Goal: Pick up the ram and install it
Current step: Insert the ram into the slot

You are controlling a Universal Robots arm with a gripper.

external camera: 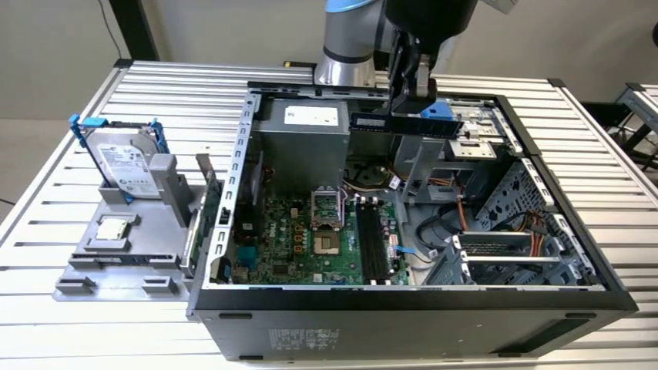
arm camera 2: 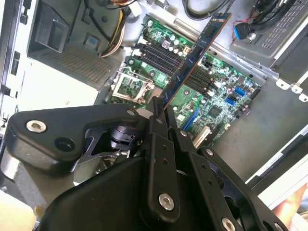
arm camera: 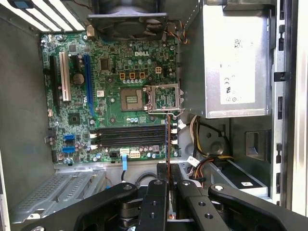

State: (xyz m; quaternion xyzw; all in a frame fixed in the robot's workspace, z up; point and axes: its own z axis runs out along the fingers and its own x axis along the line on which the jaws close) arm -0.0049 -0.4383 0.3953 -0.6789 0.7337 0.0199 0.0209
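**Ram** (external camera: 404, 123): one. It is being grasped near its middle by the gripper (external camera: 411, 113), whose fingers are being pressed against its two flat faces. It is being held level in the air, over the back part of the open case (external camera: 411, 297) and clear of everything below.

**Slots** (external camera: 372, 240): black, four as far as can be counted. They are lying on the motherboard (external camera: 298, 239), below the ram and nearer the case's front edge.

**Relation:** the ram's long axis is being held across the slots' long axis, not along it. In the first wrist view the ram (arm camera: 167, 139) is being seen edge-on, crossing the slots (arm camera: 130, 136).

**Arm:** one.

**Other things:** one hard drive (external camera: 123, 163) and one processor chip (external camera: 113, 229), near the table's (external camera: 154, 92) edge at the exterior view's left.
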